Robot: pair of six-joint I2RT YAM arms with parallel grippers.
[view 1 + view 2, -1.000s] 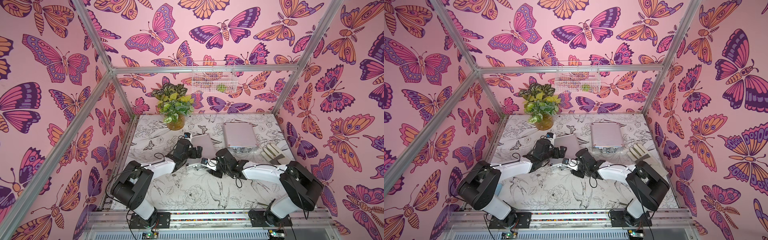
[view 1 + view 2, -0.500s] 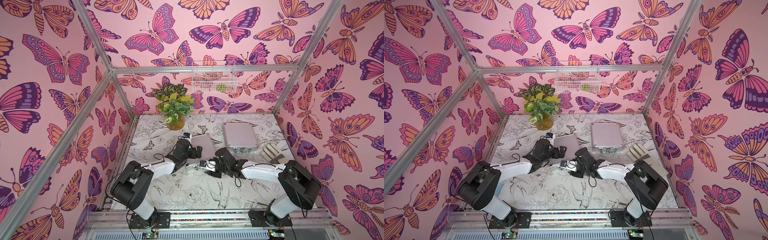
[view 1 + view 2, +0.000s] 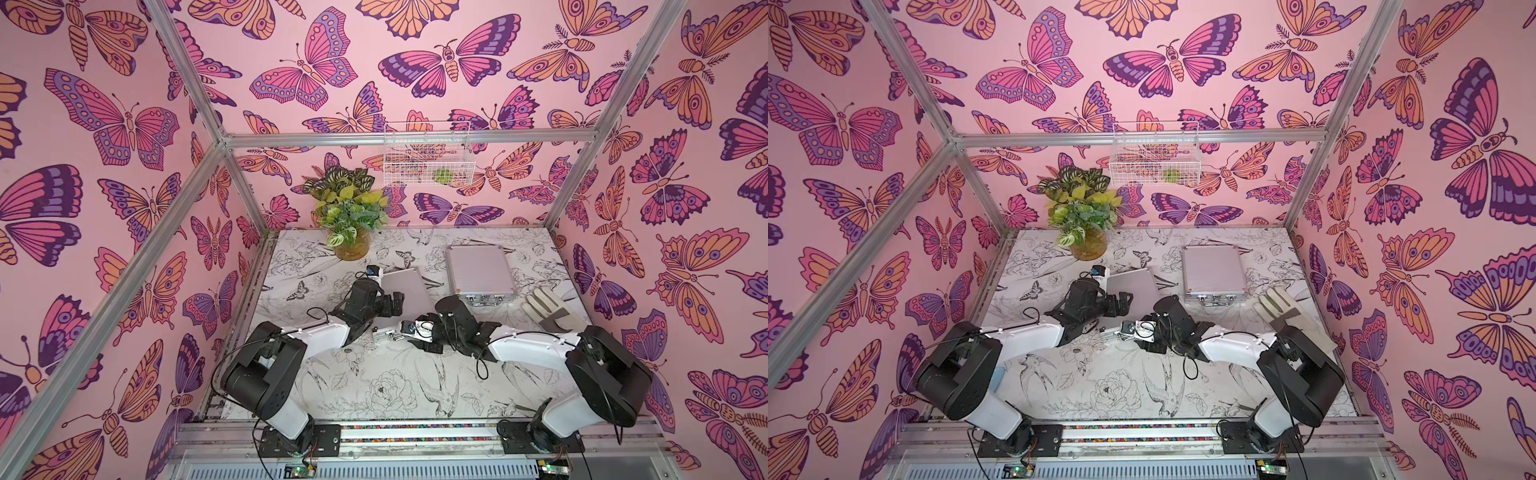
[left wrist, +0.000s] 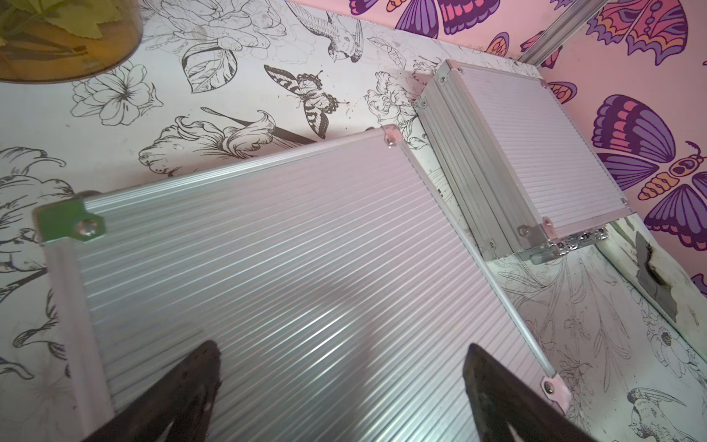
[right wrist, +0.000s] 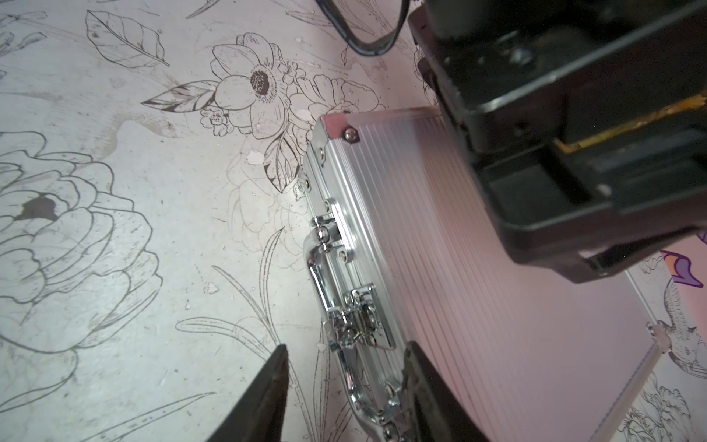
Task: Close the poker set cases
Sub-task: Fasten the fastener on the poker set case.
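Two cases are lying flat on the table (image 3: 374, 374), a far-right case (image 3: 480, 270) and a centre case (image 3: 409, 291). Your left gripper (image 4: 340, 348) is hanging spread wide and empty over the centre lid. Your right gripper (image 5: 346, 346) is straddling its near-edge handle (image 5: 317, 275), jaws half parted, not clamping.

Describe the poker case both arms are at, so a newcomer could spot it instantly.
Find the potted plant at the back of the flower-printed table. In front of it, toward the arms, lies a silver ribbed case. Unlike the other case beside the glove, this one has the left gripper spread over its lid and the right gripper straddling its handle.
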